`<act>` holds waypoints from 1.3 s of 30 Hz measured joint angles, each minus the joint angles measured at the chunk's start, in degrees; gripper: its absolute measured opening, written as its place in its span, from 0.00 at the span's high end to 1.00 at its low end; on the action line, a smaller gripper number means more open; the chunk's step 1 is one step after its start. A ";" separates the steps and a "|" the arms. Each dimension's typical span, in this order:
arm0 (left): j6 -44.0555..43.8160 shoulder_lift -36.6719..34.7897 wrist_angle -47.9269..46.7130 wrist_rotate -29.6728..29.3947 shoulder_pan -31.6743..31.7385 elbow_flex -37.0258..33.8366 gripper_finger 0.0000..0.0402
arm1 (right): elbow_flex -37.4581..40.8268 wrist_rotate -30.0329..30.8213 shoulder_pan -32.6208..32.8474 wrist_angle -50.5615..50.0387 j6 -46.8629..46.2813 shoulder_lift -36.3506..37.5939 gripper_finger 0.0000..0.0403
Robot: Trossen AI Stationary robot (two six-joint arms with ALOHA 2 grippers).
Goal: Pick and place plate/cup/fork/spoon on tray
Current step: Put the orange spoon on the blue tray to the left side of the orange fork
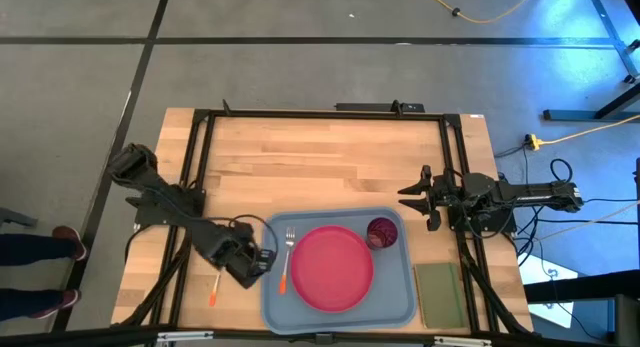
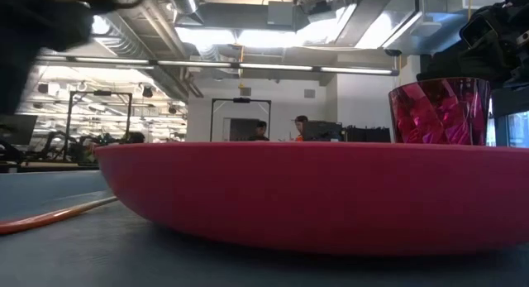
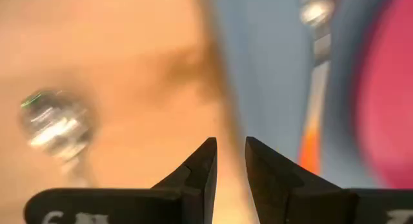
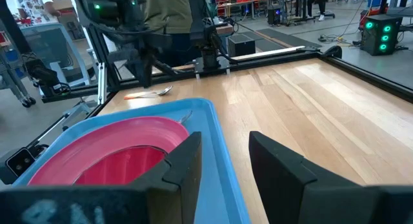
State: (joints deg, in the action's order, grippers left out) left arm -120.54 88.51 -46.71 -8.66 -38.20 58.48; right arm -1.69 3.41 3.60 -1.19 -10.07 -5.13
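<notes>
The light blue tray (image 1: pixel 400 305) lies at the table's near edge. On it rest the pink-red plate (image 1: pixel 332 267), the dark red cup (image 1: pixel 382 232) at its far right corner, and the fork (image 1: pixel 287 257) left of the plate, tines toward the far edge. The spoon (image 1: pixel 215 287) lies on the wood left of the tray, its head (image 3: pixel 55 124) blurred in the left wrist view. My left gripper (image 1: pixel 266 261) hovers at the tray's left rim between spoon and fork, slightly open and empty (image 3: pixel 229 159). My right gripper (image 1: pixel 412 205) waits open beyond the tray's far right corner (image 4: pixel 226 143).
An olive green pad (image 1: pixel 438 292) lies right of the tray. A black frame (image 1: pixel 320 114) runs round the table. Bare wood stretches across the far half of the table. People and equipment show in the room behind.
</notes>
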 joint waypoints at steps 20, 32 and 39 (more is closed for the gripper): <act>-24.98 6.00 -9.96 7.58 -16.51 0.00 0.82 | 0.00 0.01 0.00 -0.02 0.01 0.00 0.67; -24.75 10.12 -10.28 6.68 -18.27 -0.02 0.82 | 0.00 0.01 0.01 -0.02 0.02 0.02 0.67; -24.41 12.37 -9.71 6.68 -18.27 0.00 0.82 | 0.00 0.01 0.01 -0.02 0.02 0.02 0.67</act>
State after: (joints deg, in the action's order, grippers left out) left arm -144.94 100.88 -56.41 -1.98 -56.47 58.48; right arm -1.69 3.42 3.62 -1.21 -10.05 -5.10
